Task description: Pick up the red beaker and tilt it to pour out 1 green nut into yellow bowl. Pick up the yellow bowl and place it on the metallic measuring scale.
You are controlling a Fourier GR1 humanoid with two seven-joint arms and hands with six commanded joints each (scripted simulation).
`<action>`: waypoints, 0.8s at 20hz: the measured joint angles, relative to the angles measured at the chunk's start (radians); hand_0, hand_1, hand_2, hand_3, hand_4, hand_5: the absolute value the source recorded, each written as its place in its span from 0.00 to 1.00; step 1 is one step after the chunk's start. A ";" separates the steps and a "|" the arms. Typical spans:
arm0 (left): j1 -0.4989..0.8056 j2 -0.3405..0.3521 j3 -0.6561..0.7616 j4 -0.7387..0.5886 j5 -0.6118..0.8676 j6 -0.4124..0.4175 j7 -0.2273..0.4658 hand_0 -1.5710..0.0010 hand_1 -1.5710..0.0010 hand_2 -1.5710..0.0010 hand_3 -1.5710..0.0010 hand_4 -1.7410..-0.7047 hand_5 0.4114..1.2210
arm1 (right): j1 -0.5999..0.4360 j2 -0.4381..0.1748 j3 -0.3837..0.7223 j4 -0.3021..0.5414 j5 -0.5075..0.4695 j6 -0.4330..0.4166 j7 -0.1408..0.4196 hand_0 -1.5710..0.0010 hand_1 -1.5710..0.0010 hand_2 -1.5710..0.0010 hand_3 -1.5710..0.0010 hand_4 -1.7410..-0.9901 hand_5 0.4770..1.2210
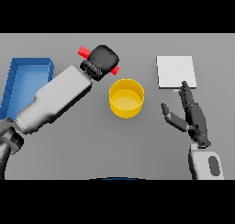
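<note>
The left hand (103, 58) covers most of the red beaker (84, 50), leaving only its two ends visible; its contents cannot be seen. The left arm overlaps the right wall of the blue bin (28, 64). The right fingertips (184, 87) overlap the scale's (175, 71) lower edge.

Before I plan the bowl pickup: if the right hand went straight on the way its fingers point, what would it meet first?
Probably the metallic scale: the right hand points up the view, fingertips already overlapping its near edge. The yellow bowl lies off to its left. Height is unclear.
</note>
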 measured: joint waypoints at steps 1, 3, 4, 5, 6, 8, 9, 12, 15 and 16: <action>-0.020 -0.002 -0.024 -0.002 -0.007 -0.017 -0.014 0.00 0.00 0.00 0.19 0.03 1.00 | -0.012 -0.004 -0.008 0.012 0.002 -0.006 0.015 1.00 1.00 1.00 1.00 0.59 0.17; -0.055 -0.014 -0.073 0.030 -0.038 -0.006 -0.033 0.00 0.00 0.00 0.12 0.02 1.00 | -0.017 -0.016 -0.010 0.011 -0.002 0.005 0.003 1.00 1.00 1.00 1.00 0.59 0.17; -0.068 -0.009 -0.100 0.030 -0.052 -0.010 -0.049 0.00 0.00 0.00 0.10 0.01 1.00 | -0.009 -0.019 -0.012 0.015 -0.003 0.010 -0.013 1.00 1.00 1.00 1.00 0.59 0.17; -0.085 -0.025 -0.126 0.044 -0.071 -0.003 -0.044 0.00 0.00 0.00 0.08 0.01 1.00 | -0.008 -0.012 -0.003 0.006 0.001 0.009 -0.012 1.00 1.00 1.00 1.00 0.59 0.17; -0.102 -0.024 -0.149 0.057 -0.084 -0.008 -0.051 0.00 0.00 0.00 0.06 0.01 1.00 | -0.013 -0.018 -0.009 0.007 0.001 0.005 -0.005 1.00 1.00 1.00 1.00 0.59 0.16; -0.123 -0.036 -0.189 0.063 -0.101 -0.008 -0.057 0.00 0.00 0.00 0.04 0.01 1.00 | -0.022 -0.022 -0.010 0.018 0.018 -0.006 -0.001 1.00 1.00 1.00 1.00 0.59 0.17; -0.134 -0.041 -0.212 0.070 -0.114 -0.005 -0.062 0.00 0.00 0.00 0.03 0.00 1.00 | -0.006 -0.018 -0.006 0.012 0.016 -0.003 -0.017 1.00 1.00 1.00 1.00 0.60 0.17; -0.160 -0.044 -0.284 0.094 -0.153 -0.005 -0.065 0.00 0.00 0.00 0.02 0.00 1.00 | -0.010 -0.014 -0.008 0.016 0.010 -0.003 -0.004 1.00 1.00 1.00 1.00 0.61 0.17; -0.204 -0.072 -0.360 0.111 -0.180 -0.037 -0.112 0.00 0.00 0.00 0.01 0.00 1.00 | -0.002 -0.027 -0.014 0.006 0.009 0.000 -0.011 1.00 1.00 1.00 1.00 0.60 0.17; -0.203 -0.073 -0.373 0.114 -0.181 -0.042 -0.111 0.00 0.00 0.00 0.01 0.00 1.00 | -0.004 -0.021 -0.002 -0.009 0.022 -0.007 -0.004 1.00 1.00 1.00 1.00 0.60 0.17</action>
